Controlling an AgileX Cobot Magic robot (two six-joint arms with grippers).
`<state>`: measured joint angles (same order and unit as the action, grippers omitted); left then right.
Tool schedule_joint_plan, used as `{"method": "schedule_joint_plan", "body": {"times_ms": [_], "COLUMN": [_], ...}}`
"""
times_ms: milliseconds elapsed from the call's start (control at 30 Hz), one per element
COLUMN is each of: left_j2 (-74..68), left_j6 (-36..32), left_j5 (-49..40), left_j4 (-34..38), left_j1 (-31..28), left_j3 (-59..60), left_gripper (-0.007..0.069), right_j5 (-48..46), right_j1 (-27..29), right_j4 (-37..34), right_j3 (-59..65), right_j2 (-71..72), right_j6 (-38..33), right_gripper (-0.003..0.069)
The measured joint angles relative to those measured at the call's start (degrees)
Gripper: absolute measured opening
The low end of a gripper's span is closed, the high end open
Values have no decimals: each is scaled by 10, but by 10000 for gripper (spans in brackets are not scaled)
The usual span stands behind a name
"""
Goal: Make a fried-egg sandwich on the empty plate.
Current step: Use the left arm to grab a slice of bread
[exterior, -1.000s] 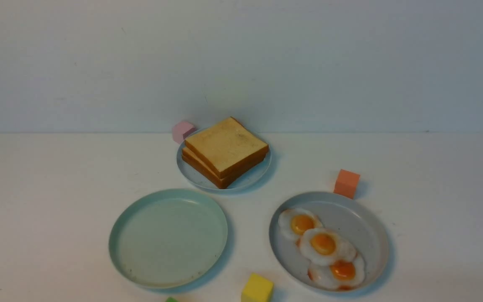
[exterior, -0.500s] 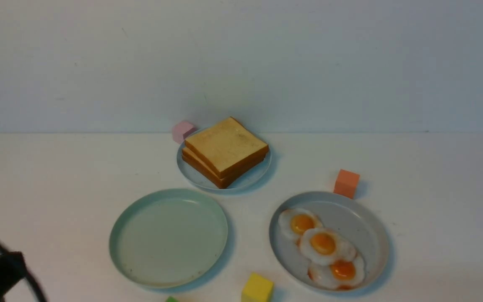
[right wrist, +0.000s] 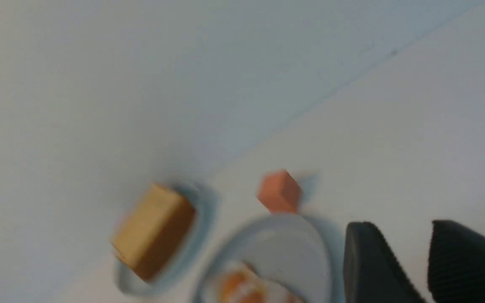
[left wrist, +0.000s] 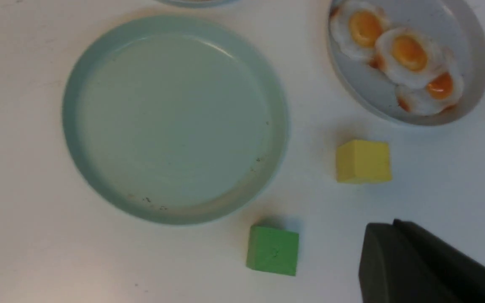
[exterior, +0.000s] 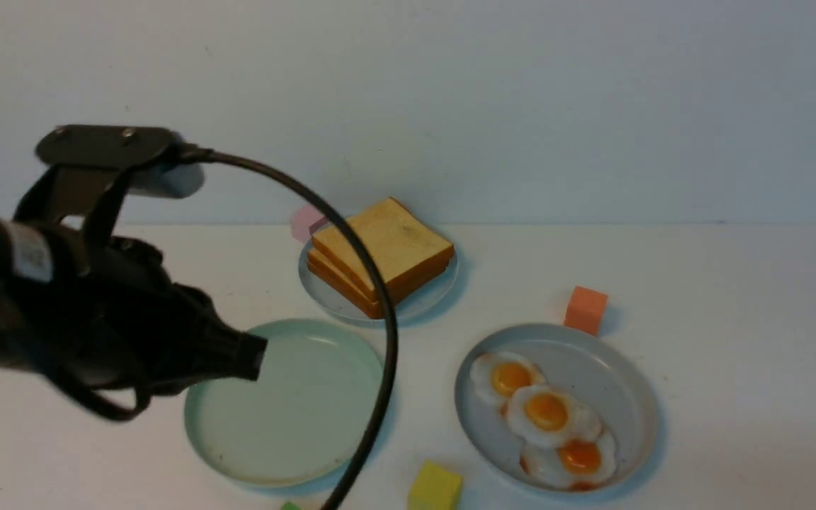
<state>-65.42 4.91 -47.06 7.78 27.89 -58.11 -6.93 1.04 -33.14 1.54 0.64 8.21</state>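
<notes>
The empty plate [exterior: 295, 418] [left wrist: 171, 122], pale mint green, lies bare at the front centre-left. Behind it a stack of golden toast slices [exterior: 383, 251] [right wrist: 154, 229] sits on a small light-blue plate [exterior: 418, 304]. Three fried eggs [exterior: 546, 414] [left wrist: 398, 52] overlap on a grey speckled plate [exterior: 613, 375]. My left gripper [exterior: 258, 358] [left wrist: 387, 226] hangs above the mint plate's left rim, shut with nothing in it. My right gripper [right wrist: 398, 229] shows only in its blurred wrist view, open and holding nothing, near the grey plate [right wrist: 284, 248].
Small blocks are scattered round the plates: pink [exterior: 303, 221] behind the toast, orange [exterior: 585, 309] [right wrist: 279, 191] behind the egg plate, yellow [exterior: 435, 487] [left wrist: 363, 162] and green [left wrist: 273, 250] in front. The left arm's black cable [exterior: 380, 312] arcs across the toast plate.
My left arm has swung in from the lower left corner and risen, and now reaches over the mint plate's left side. Plates, toast, eggs and blocks have not moved.
</notes>
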Motion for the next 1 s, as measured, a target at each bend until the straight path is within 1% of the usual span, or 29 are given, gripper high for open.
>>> {"method": "schedule_joint_plan", "body": {"times_ms": [33,100,133,167,200,233,300,367,467,500,533,633,733,767,800,867,967,1000], "left_j2": [-40,-75,-97,-123,-144,-148,-200,-245,-318,-333,-368,-416,-499,-522,-526,-581,-621,-641], "left_j6": [0,0,-1,-3,-8,-8,-30,-49,-65,-69,-75,-91,-110,-116,-117,-129,-135,-145], "left_j5": [-13,-20,-22,-23,-24,-24,-34,-51,-81,-86,-98,-114,-136,-143,-143,-153,-154,-153], "left_j4": [-21,-32,-35,-36,-34,-34,-23,-17,-13,-13,-13,-13,-13,-13,-13,-13,-20,-28], "left_j1": [0,0,0,0,0,0,0,0,0,0,0,0,-1,-1,-1,-4,-7,-8], "left_j3": [-28,-55,-72,-93,-112,-116,-175,-228,-308,-325,-365,-425,-509,-532,-537,-590,-625,-637], "left_gripper": [17,16,15,10,4,2,-13,-13,-13,-13,-13,-13,-13,-13,-13,-13,-4,13], "right_j5": [35,57,55,26,0,-7,-127,-237,-446,-486,-564,-630,-653,-654,-655,-658,-658,-658], "right_j1": [0,0,0,-4,-8,-9,-30,-44,-51,-53,-60,-87,-145,-161,-164,-196,-212,-217], "right_j4": [-49,-93,-113,-122,-121,-121,-84,-35,49,67,101,150,201,209,210,218,220,222], "right_j3": [0,0,-4,-23,-49,-49,-166,-265,-432,-462,-525,-590,-657,-665,-667,-671,-671,-671], "right_j2": [0,0,0,0,0,0,-27,-78,-170,-190,-227,-280,-330,-339,-340,-357,-367,-370], "right_j6": [12,16,16,9,-6,-6,-82,-121,-148,-150,-152,-152,-146,-146,-146,-146,-146,-146], "right_gripper": [241,241,241,241,241,241,241,241,241,241,241,241,241,241,241,241,241,241]}}
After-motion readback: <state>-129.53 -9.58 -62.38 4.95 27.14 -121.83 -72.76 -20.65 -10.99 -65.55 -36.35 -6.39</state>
